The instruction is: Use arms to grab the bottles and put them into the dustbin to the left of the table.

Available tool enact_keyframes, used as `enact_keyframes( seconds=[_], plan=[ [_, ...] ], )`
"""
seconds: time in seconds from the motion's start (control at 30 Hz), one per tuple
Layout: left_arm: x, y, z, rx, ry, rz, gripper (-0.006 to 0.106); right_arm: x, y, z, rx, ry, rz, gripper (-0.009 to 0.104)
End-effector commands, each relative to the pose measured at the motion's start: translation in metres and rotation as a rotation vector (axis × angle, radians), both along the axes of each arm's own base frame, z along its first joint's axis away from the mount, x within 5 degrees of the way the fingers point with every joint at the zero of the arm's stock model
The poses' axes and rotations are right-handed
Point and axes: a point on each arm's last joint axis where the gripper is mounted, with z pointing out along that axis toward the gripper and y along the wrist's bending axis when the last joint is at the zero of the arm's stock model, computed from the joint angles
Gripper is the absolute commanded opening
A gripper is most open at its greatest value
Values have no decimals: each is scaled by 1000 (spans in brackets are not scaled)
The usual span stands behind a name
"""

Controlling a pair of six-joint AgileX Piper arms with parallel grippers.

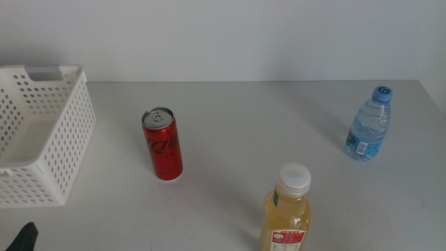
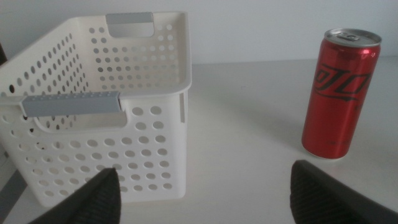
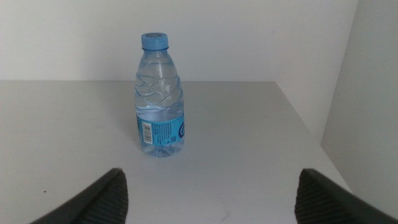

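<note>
We start at 9 o'clock in the middle view: the dustbin [image 1: 43, 132] sits at the table's [image 1: 237, 118] left edge, empty as far as we see, nothing dropped in yet. The left gripper [image 2: 205, 193] waits low near 7 o'clock, only a dark tip showing there; in its wrist view the jaws stand wide apart, holding nothing, with the dustbin [image 2: 99, 112] and the red can [image 2: 341, 93] ahead of them. The can [image 1: 162, 143] stands upright just left of centre, well apart from the bin. At 6 o'clock the juice bottle [image 1: 287, 209] stands upright, white cap on, nearest the camera. At 3 o'clock the water bottle [image 1: 368, 124] stands upright near the right edge. The right gripper [image 3: 208, 193] is out of the middle view; its wrist view shows the jaws spread wide, empty, facing the water bottle [image 3: 160, 93]. We judge the task at its start, pre-grasp. Next move likely calls for one gripper to advance, straddle its nearest item at mid-body and close without tipping it.
</note>
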Motion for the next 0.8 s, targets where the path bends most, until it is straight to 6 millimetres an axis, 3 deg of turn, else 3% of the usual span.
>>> enact_keyframes(
  seconds=[0.0, 0.3, 0.77],
  plan=[
    [-1, -1, 9, -29, -107, -8, 93, -2, -1, 11, -24, -99, -8, 75],
    [17, -8, 14, -34, -98, -103, 93, -2, -1, 11, -24, -99, -8, 75],
    [60, -50, 0, -49, 1, -377, 93, -2, -1, 11, -24, -99, -8, 75]
  ],
)
